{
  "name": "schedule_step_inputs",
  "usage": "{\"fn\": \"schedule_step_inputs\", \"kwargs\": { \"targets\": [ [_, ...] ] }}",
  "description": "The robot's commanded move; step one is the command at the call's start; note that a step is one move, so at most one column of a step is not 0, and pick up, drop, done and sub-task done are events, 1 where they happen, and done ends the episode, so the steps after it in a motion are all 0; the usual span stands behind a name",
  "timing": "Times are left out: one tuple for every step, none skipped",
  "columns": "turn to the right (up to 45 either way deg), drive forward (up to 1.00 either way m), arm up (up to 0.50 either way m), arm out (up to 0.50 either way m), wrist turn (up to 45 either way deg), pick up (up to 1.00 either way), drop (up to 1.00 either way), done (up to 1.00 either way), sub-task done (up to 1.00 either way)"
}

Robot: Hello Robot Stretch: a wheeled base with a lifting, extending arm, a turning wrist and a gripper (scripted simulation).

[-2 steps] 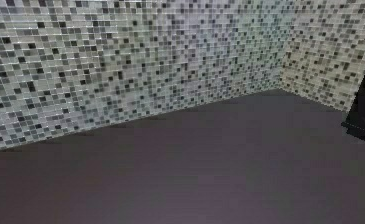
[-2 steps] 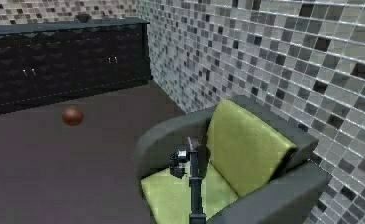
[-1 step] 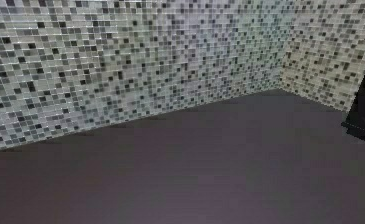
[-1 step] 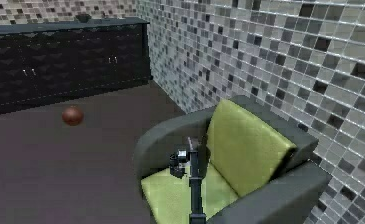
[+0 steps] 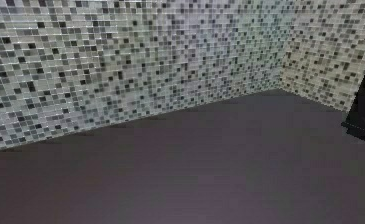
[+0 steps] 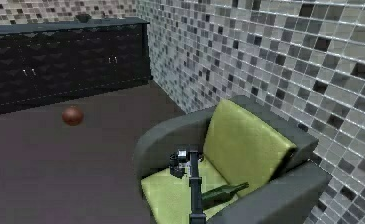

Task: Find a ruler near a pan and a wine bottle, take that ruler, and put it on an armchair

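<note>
1. Fingers [image 6: 177, 159] show against the armchair's [image 6: 160, 140] green seat cushion [image 6: 162, 191]. With the cushion right behind them, it cannot be told whether they are released or grasping anything.
2. At about four o'clock from them a dark slim thing [image 6: 226, 189] lies on the seat. It is a dark green bottle, not the ruler; its shape is clear enough to be sure.
3. A ruler would likely be light, stiff, thin and rather slick, and it would lie flush on the cushion. The best hold is probably across its narrow width near the middle.
4. Counted: one armchair; two cushions, seat and back cushion [image 6: 245, 140]; one dark green bottle; one brown ball [image 6: 72, 116] on the floor [image 6: 50, 165], at ten o'clock from the chair; one dark cabinet [image 6: 70, 60].
</note>
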Motion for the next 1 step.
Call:
{"fn": "schedule_step_inputs", "kwargs": {
  "targets": [
    [0.0,0.0,0.1,0.0,0.0,0.0,0.0,0.0,0.0]
  ]
}}
